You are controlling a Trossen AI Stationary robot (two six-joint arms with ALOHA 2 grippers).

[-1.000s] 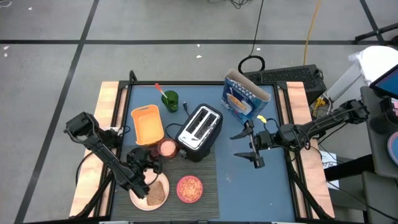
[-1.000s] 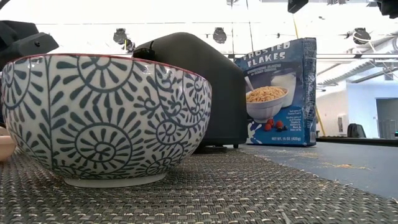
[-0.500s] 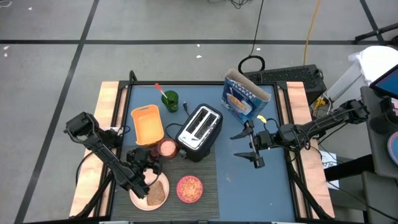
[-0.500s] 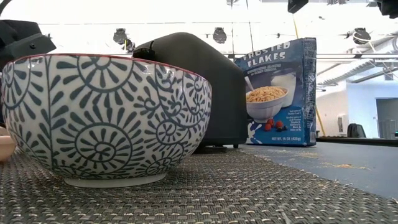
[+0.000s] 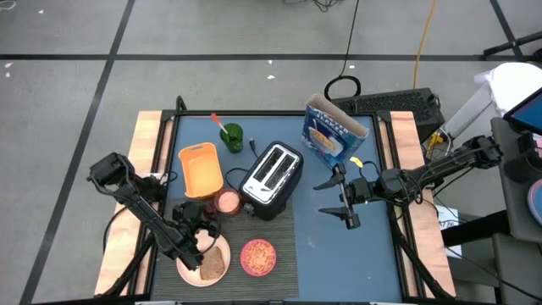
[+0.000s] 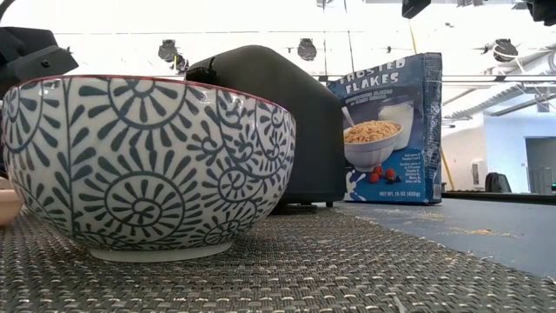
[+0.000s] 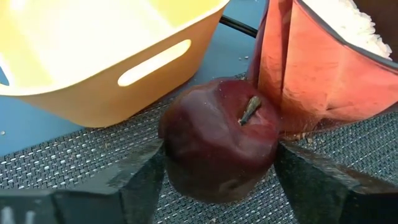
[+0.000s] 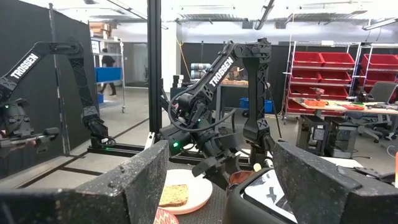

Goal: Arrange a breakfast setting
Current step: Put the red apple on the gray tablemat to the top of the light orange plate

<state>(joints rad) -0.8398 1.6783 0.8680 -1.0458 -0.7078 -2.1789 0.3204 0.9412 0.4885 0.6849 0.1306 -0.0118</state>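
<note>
My left gripper [image 7: 217, 171] closing around a dark red apple [image 7: 217, 140], lower left of the overhead frame, plate [image 5: 188, 269] with toast [image 5: 215, 261] just beside, cereal bowl [image 5: 258, 257] right of it, right gripper [image 5: 345, 202] seemingly open mid-right.

Even overhead lighting throughout; strong backlight in the low view.

From above, the table [image 5: 373, 246] is evenly lit with faint shadows. In the low view, ceiling lamps [image 6: 306, 48] and a white, overexposed background leave the toaster [image 6: 278, 122] nearly a silhouette; the patterned bowl [image 6: 148, 165] stays sharp. In the left wrist view, the apple [image 7: 217, 140] shows soft highlights.
</note>
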